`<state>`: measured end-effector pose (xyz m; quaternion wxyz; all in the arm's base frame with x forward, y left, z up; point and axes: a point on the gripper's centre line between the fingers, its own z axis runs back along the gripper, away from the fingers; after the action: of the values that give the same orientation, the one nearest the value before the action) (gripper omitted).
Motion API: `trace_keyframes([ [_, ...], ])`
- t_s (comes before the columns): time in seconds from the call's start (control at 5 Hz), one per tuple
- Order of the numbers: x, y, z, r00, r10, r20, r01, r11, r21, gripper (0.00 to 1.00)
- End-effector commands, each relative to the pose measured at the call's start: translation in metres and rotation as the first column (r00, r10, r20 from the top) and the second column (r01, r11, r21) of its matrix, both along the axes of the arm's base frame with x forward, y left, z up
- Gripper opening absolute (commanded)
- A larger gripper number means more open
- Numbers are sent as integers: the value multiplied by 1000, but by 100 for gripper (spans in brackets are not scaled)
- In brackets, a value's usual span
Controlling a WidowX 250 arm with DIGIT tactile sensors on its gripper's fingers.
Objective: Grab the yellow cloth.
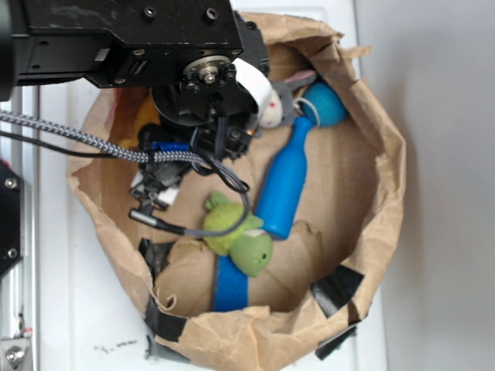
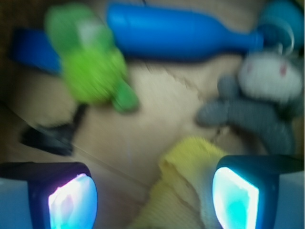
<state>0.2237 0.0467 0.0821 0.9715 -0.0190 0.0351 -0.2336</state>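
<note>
The yellow cloth lies bunched between my spread fingers, nearer the right pad, just below the grey plush toy. My hand hangs low over it, pointing down. Closing off-centre, I judge I might pinch only a frayed fold, or snag the toy.

Yellow cloth: bright yellow, terry texture, crumpled w/ a raised fold at the top. Wrist view: lies on brown paper, bottom center-right of frame. Exterior view: only a small yellow patch visible at far left; rest hidden.
</note>
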Motion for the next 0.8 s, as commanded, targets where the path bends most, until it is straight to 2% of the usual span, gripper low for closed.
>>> trace_keyframes([
  [0.0,-7,36,-17,1000,25,8,-25,999,34,100],
  [0.2,-5,36,-21,1000,5,16,-6,998,61,100],
  [0.4,-2,43,-39,1000,8,-24,-5,994,108,100],
  [0.6,-3,49,-43,999,53,-9,-51,989,138,0],
])
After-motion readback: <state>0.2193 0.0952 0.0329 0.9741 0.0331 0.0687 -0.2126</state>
